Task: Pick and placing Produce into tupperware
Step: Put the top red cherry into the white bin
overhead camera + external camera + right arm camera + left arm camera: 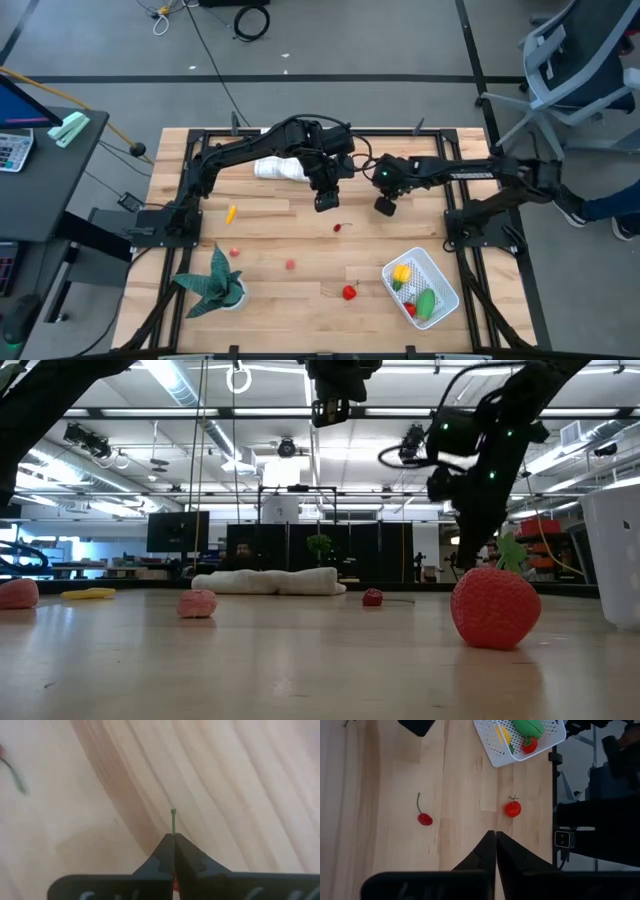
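Note:
The white tupperware (pixel 437 268) sits near the table's near right corner with yellow, green and red produce inside. Loose produce lies on the wood: a cherry (pixel 338 227), a red stemmed piece (pixel 349 292), two pinkish pieces (pixel 290 264) (pixel 235 251) and a yellow one (pixel 231 213). My right gripper (pixel 173 836) hangs mid-table, right of the cherry, shut on a small red piece. My left gripper (pixel 495 834) is shut on nothing, above the table just left of and beyond the cherry (pixel 424 818). My right gripper pinches a small red piece of produce between its two fingers. A thin green stem (pixel 173 820) sticks out past the fingertips, and a sliver of red (pixel 174 882) shows farther back in the gap. The gripper hides the rest. The piece is lifted clear of the table.
A green spiky potted plant (pixel 215 285) stands at the near left. A rolled white cloth (pixel 280 170) lies at the far side under the left arm. Bare wood stretches between the cherry and the tupperware (pixel 520 737). An office chair (pixel 580 70) stands beyond the far right corner.

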### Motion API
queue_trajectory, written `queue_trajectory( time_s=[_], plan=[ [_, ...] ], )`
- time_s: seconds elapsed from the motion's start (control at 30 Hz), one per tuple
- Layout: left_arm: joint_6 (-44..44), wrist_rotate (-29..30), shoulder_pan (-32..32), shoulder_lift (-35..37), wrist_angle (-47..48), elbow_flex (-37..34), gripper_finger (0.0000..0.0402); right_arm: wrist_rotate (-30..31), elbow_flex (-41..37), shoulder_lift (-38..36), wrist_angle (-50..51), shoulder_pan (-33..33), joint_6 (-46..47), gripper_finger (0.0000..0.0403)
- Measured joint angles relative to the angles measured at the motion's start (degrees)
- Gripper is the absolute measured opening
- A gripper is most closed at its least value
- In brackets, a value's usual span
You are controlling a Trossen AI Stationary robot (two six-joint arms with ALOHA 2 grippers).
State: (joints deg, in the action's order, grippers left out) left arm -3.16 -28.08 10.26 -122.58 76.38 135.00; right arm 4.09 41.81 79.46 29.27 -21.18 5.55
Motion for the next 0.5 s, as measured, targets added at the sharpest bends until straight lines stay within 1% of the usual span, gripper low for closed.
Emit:
queue_trajectory(
  time_s=[0.1,0.17,0.27,0.33,0.4,0.43,0.5],
  plan=[
    [0.0,0.0,0.0,0.0,0.0,0.0,0.0030,-0.8,0.0,-4.8,1.1,0.9,6.4,0.0001],
    [0.0,0.0,0.0,0.0,0.0,0.0,0.0032,-4.1,0.0,-8.6,1.8,1.6,12.7,0.0001],
    [0.0,0.0,0.0,0.0,0.0,0.0,0.0026,-11.2,0.0,-14.8,2.0,4.7,24.3,0.0000],
    [0.0,0.0,0.0,0.0,0.0,0.0,0.0019,-15.9,0.0,-18.9,2.0,8.5,31.1,0.0000],
    [0.1,0.0,0.0,0.0,-0.2,0.0,0.0012,-19.3,0.0,-22.8,2.0,13.8,35.0,0.0000],
    [0.6,0.0,0.0,0.0,-0.4,0.0,0.0010,-19.7,0.0,-24.5,2.2,17.0,36.9,0.0000],
    [1.3,0.0,-0.2,0.0,-0.8,0.0,0.0007,-18.5,0.0,-27.4,2.9,23.7,42.0,0.0000]
  ],
)
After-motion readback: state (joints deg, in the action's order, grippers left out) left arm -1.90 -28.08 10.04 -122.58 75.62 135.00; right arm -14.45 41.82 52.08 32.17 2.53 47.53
